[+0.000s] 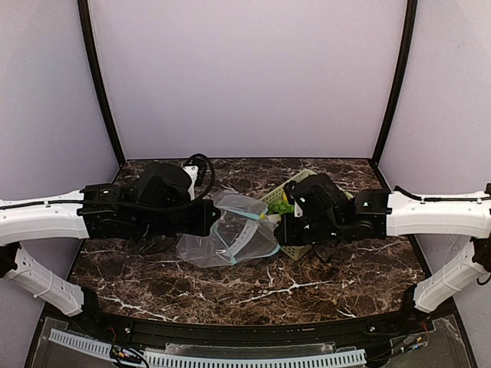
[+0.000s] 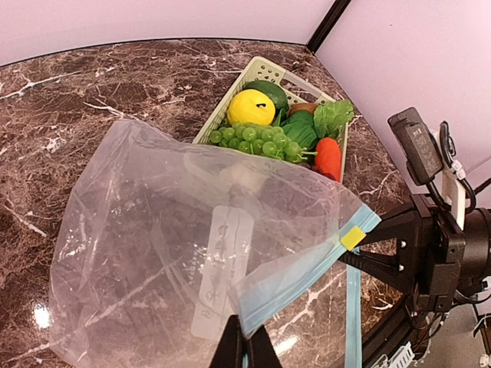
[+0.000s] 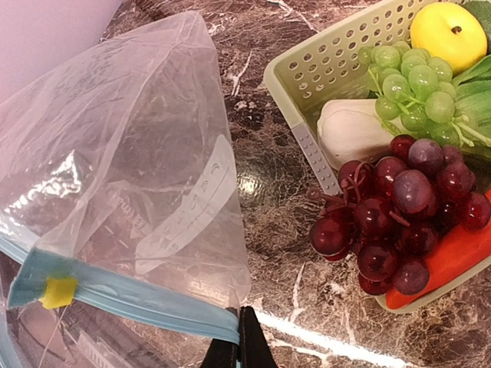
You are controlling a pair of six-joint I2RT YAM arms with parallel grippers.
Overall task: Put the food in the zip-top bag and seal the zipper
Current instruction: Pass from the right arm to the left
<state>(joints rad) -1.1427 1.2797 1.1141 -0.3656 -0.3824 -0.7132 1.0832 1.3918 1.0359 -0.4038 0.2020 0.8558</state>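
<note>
The clear zip-top bag [image 1: 203,249] is held up between my two arms over the marble table, its mouth gaping and nothing inside. My left gripper [image 2: 245,345] is shut on one lip of the teal zipper [image 2: 307,268], some way from the yellow slider [image 2: 352,237]. My right gripper [image 3: 239,341] is shut on the other lip of the zipper [image 3: 130,295]. The food lies in the pale green basket [image 3: 330,54]: lemon [image 3: 447,34], green grapes [image 3: 414,84], white bulb [image 3: 353,130], purple grapes [image 3: 399,207] and red pepper [image 3: 453,261]. A leafy green [image 2: 331,116] shows in the left wrist view.
The basket [image 1: 278,196] sits at the back right of the table, just behind my right gripper [image 1: 281,228] and partly hidden by that arm. Purple walls close in the table at the back and sides. A black rail runs along the near edge.
</note>
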